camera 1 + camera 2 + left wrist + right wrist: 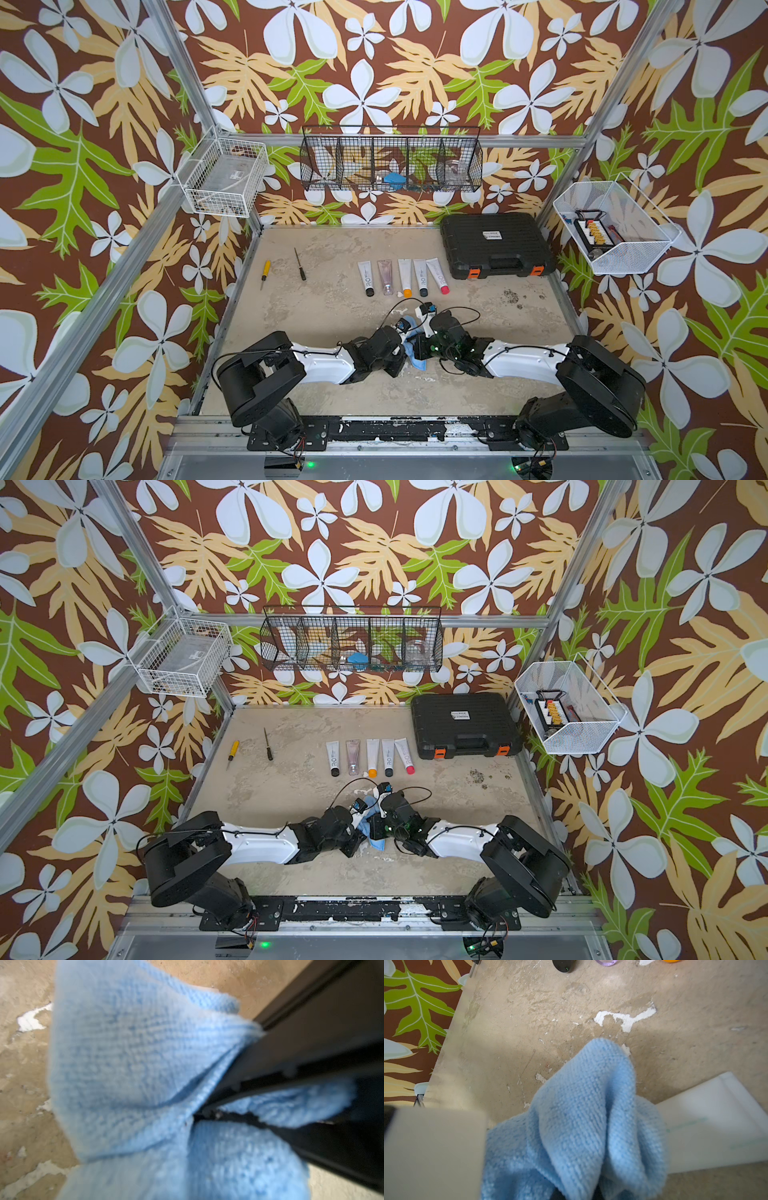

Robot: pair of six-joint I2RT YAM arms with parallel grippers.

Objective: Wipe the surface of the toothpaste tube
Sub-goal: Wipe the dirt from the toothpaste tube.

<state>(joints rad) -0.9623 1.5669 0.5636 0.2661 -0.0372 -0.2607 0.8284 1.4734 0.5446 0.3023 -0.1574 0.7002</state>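
Here, the left gripper comes in from the left in a top view. Its jaws are closed, but the blue cloth covers them, so I cannot tell what they grip. Just right of it, the right gripper has its jaws pressed together on a fold of this cloth.

The toothpaste tube comes out from behind the cloth. Its long axis goes toward the robot's right and a little toward the back wall. The flat crimped end points that way; the cap end is hidden. I cannot tell whether it rests on the table or is lifted.

The table is beige and worn, with white chips. On it, from the left, are a yellow-handled screwdriver, a dark screwdriver, a row of five tubes and a black case. The flowered walls carry a white basket, a black rack and a second white basket.
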